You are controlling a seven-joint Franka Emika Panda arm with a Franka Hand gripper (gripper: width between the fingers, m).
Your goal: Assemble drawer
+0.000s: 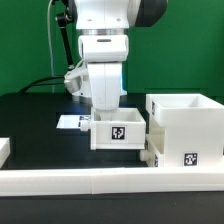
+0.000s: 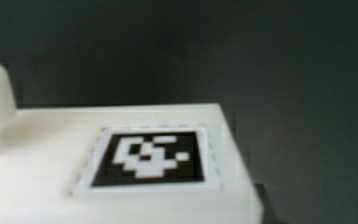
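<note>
A black table point(image 1: 30, 115) stands before a green wall point(image 1: 25, 40), with a white rail point(image 1: 100, 181) along its near edge. The casing point(image 1: 185, 128) sits at the exterior view's right, open upward, its inside unseen. A tagged tray point(image 1: 120, 130) is held just left of it. The gripper point(image 1: 104, 104) reaches into the tray; it is nearly closed. The wrist view shows a blurred tag point(image 2: 151, 157).

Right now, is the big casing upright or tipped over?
Upright: the casing stands square on the table, its open side facing up, tag on its front wall.
</note>
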